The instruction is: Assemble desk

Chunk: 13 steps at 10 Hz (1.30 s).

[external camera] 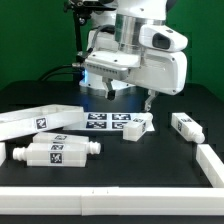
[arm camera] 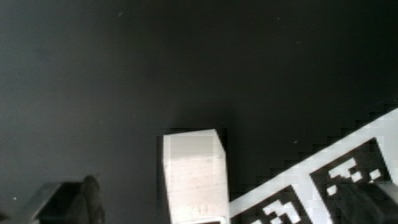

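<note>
Desk slab [external camera: 35, 120] lay flat at the exterior view's left, none of its corner sockets filled as far as could be seen. A pair of legs [external camera: 56, 152] lay side by side at the lower left of that view, just below the slab. A third leg [external camera: 186, 125] lay well apart at the exterior view's right. The middle leg [external camera: 137, 127] [arm camera: 196, 170] lay near the centre, hard against the edge of the marker board [external camera: 105, 120] [arm camera: 338, 180].

The pincer [external camera: 148, 103] hung just above that middle leg and held nothing. The wrist view showed one dark finger [arm camera: 71, 200] standing well off to one side of the leg, so the jaws looked spread wide. The other finger could not be made out.

By my reading, the step in hand was fetching this leg. To do it well, the wrist should first be centred so the leg lay squarely between the fingers, with the jaws set across its narrow faces. The descent should keep clear of the marker board, which lay so close that a finger could land on it. A grip near mid-length would keep the leg from tipping. The end meant for a socket should stay free.

The dark counter [external camera: 180, 150] around the leg was bare but for the white marker board right beside it.
</note>
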{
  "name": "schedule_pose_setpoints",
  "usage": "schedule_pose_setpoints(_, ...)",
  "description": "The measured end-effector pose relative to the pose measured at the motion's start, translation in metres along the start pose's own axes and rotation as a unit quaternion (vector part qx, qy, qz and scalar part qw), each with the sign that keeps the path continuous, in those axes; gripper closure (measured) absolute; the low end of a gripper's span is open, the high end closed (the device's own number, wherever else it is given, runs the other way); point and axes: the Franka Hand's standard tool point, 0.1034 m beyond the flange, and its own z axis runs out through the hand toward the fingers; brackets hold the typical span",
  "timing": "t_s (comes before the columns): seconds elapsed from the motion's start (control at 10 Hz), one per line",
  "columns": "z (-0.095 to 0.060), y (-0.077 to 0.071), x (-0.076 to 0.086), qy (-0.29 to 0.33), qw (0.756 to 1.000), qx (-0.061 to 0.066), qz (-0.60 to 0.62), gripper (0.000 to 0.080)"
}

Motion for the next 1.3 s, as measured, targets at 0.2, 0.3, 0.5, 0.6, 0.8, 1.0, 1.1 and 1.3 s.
schedule_pose_setpoints(0.2, 0.000, -0.002, -0.001, 0.003, 1.000, -0.002, 0.020, 0.0151)
schedule_pose_setpoints(0.3, 0.000, -0.007, -0.009, 0.013, 0.996, -0.010, 0.091, 0.0151)
schedule_pose_setpoints(0.5, 0.001, -0.017, -0.020, 0.020, 0.971, 0.000, 0.237, 0.0151)
schedule_pose_setpoints(0.6, 0.002, -0.019, -0.020, 0.023, 0.939, 0.012, 0.344, 0.0151)
schedule_pose_setpoints(0.8, 0.002, -0.018, -0.018, 0.024, 0.918, 0.024, 0.394, 0.0151)
schedule_pose_setpoints(1.0, 0.002, -0.019, -0.019, 0.024, 0.880, 0.026, 0.474, 0.0151)
schedule_pose_setpoints(1.1, 0.002, -0.023, -0.028, 0.031, 0.854, 0.044, 0.517, 0.0151)
schedule_pose_setpoints(1.3, 0.003, -0.019, -0.058, 0.043, 0.791, 0.063, 0.607, 0.0151)
